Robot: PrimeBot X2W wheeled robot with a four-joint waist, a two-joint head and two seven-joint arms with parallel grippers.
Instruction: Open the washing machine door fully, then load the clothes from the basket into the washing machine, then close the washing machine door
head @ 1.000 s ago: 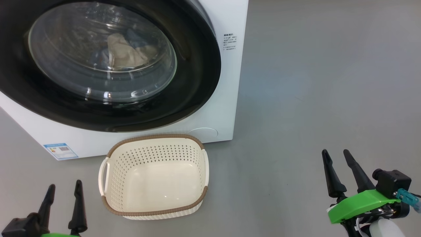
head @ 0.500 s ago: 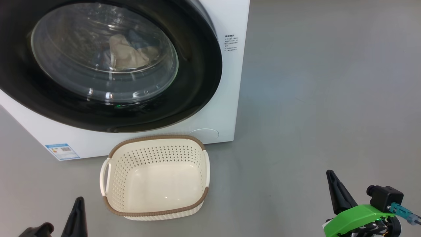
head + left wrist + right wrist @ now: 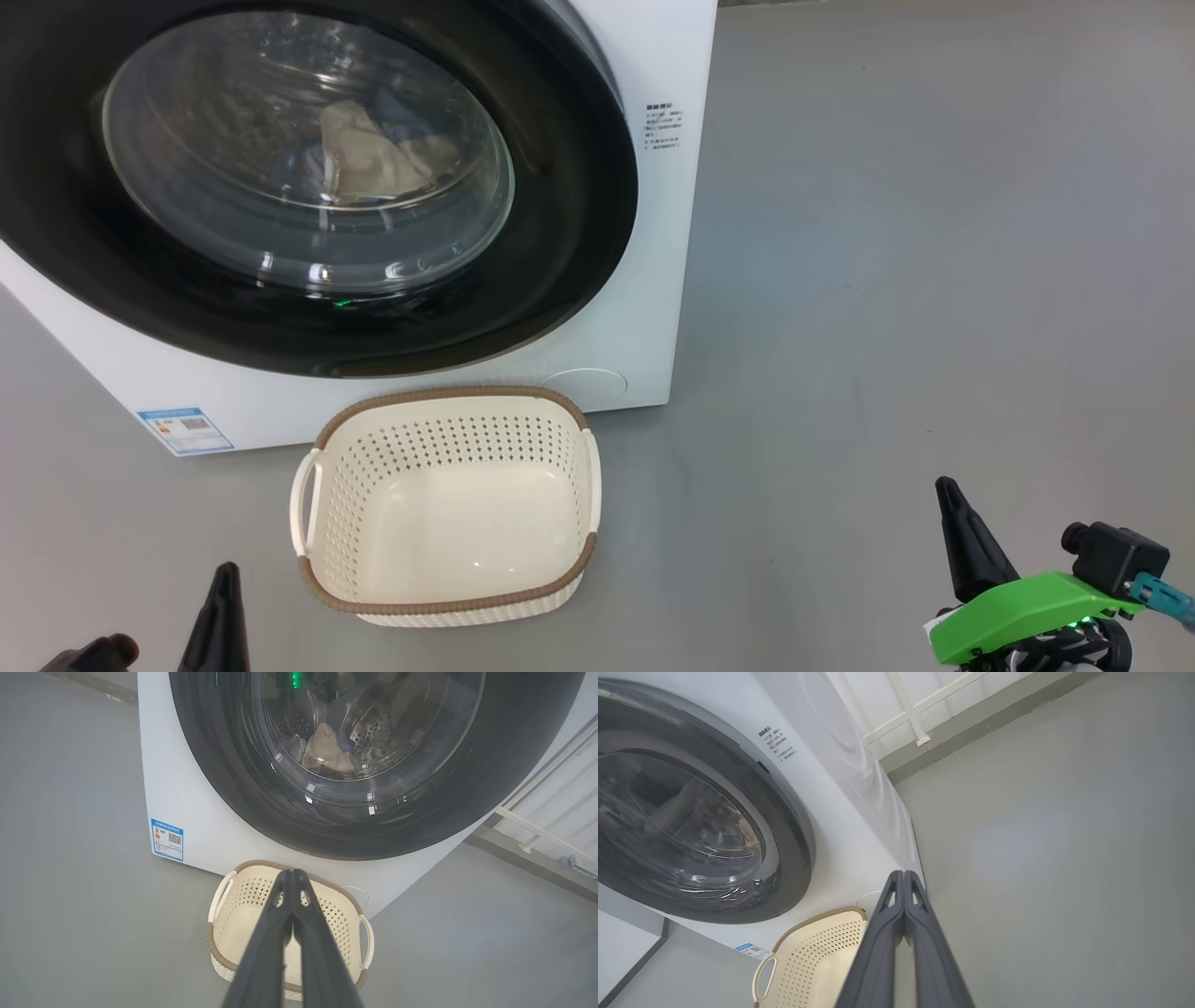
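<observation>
Clothes [image 3: 369, 161] sit inside washing machine [image 3: 653, 280] behind closed washing machine door [image 3: 569, 233]; basket [image 3: 448, 437] bottom bare; left pincer [image 3: 292, 874] and right pincer [image 3: 903, 874] both pressed together, gripping nothing.

Left end effector [image 3: 224, 574] and right end effector [image 3: 948, 490] sit low, fingers pressed together.

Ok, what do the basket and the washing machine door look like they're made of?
The basket looks like moulded cream plastic, slightly glossy: neat punched holes, sheen on its floor. The washing machine door: glossy black ring, plastic or glass-faced, can't tell; its window is likely clear glass, with sharp highlights and the clothes visible through it.
</observation>
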